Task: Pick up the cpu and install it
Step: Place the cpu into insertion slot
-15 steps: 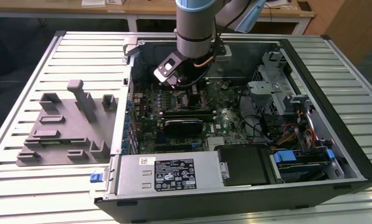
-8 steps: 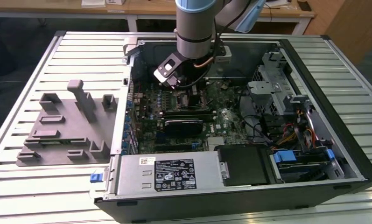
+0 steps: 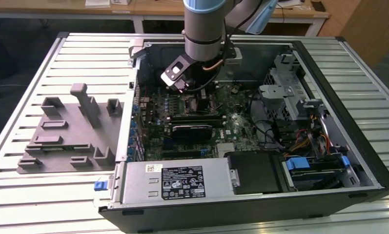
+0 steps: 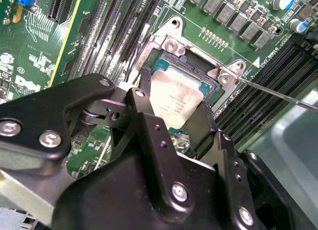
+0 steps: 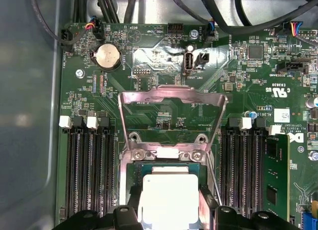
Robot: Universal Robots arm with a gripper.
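Note:
The cpu (image 4: 174,98) is a square chip with a silver-grey top. It sits level in the motherboard socket (image 4: 164,66), with my gripper (image 4: 176,91) straddling it. The black fingers (image 4: 141,98) stand beside two opposite edges of the chip. In the first wrist view the cpu (image 5: 169,195) lies just below the raised metal load plate (image 5: 171,98), with my gripper (image 5: 170,210) open around it. In the exterior view my gripper (image 3: 193,90) reaches down into the open computer case (image 3: 324,78) over the socket (image 3: 195,105).
Memory slots (image 5: 89,175) flank the socket on both sides. The thin socket lever (image 4: 278,93) sticks out past one corner. A grey fixture block (image 3: 67,131) lies on the slatted table at the exterior view's left. The power supply (image 3: 174,180), drive cage (image 3: 292,92) and cables (image 3: 308,141) crowd the case.

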